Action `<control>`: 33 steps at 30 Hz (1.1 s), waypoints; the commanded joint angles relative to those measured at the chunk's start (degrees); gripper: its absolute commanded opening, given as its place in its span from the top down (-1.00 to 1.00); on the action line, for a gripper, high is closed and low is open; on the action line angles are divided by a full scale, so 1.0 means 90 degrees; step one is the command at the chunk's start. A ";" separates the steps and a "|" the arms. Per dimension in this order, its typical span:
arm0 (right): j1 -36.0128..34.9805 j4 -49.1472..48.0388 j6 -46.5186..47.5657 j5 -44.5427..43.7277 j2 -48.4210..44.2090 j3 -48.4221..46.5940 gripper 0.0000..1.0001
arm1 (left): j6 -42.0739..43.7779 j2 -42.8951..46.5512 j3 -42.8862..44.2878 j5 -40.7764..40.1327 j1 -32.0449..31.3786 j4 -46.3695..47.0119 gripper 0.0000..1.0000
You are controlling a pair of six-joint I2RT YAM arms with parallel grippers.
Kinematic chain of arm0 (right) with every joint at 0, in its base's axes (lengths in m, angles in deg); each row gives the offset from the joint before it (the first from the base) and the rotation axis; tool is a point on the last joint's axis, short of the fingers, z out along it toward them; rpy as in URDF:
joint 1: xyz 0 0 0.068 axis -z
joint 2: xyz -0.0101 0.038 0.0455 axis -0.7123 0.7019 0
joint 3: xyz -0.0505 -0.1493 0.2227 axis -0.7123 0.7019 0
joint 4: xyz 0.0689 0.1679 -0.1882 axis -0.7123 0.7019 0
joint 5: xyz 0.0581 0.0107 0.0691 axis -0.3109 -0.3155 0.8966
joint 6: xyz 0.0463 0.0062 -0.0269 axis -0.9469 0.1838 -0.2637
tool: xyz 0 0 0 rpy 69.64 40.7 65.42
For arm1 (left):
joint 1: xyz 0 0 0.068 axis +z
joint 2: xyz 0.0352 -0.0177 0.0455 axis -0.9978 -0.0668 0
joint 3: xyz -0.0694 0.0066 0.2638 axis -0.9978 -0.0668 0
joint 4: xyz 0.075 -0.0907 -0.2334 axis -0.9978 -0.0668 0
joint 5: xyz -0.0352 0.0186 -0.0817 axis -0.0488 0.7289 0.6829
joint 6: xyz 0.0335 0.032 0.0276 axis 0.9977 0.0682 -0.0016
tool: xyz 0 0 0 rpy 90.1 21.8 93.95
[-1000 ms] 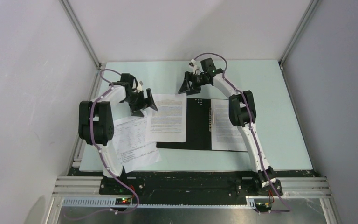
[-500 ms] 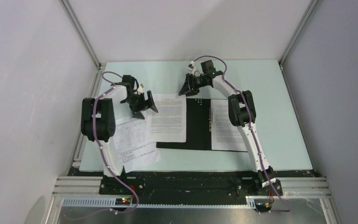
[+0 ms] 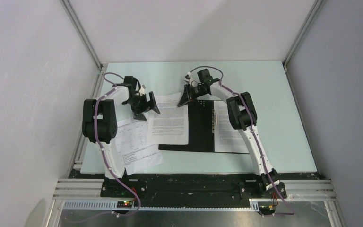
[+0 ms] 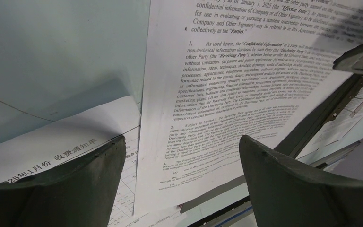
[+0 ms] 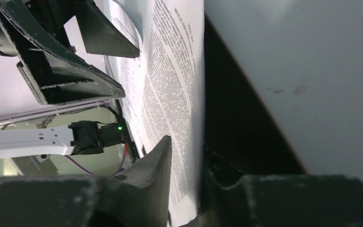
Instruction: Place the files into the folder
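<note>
- The folder (image 3: pixel 201 125) is laid open at the middle of the top view. Its black inside faces up, and its clip is seen down the spine.
- One printed sheet (image 3: pixel 227 130) is lying flat on the folder's right half.
- A second text sheet (image 3: pixel 169 120) is spread over the folder's left half, and its left edge overhangs onto the table (image 3: pixel 274 118).
- One loose sheet (image 3: pixel 137 146), printed with tables, lies at lower left, partly tucked under the text sheet's left edge.
- The right gripper (image 3: pixel 185 98) is set at the upper right corner of the text sheet. In the right wrist view the sheet's edge (image 5: pixel 170 94) is seen passing between the fingers (image 5: pixel 158 158), which are drawn close and still closing on the paper.
- The left gripper (image 3: pixel 147 106) is held over the upper left of the text sheet. In the left wrist view its fingers (image 4: pixel 75 184) are spread wide, with nothing between them. The text sheet (image 4: pixel 217 94) and the loose sheet (image 4: pixel 52 146) are seen beneath.
</note>
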 commanded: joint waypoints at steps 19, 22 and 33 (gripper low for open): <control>0.1333 0.1800 0.1401 -0.0995 -0.4270 0.1026 1.00 | 0.0078 0.1193 0.1150 -0.0163 0.0092 0.0369 -0.95; 0.1798 0.2126 0.1607 -0.0741 -0.5101 0.1992 1.00 | 0.0002 0.1115 0.1210 -0.0158 0.0092 0.0364 -0.95; 0.3961 0.5015 0.4915 -0.1060 -0.7192 0.4525 1.00 | 0.0043 0.0768 0.1196 -0.0316 0.0092 0.0368 -0.93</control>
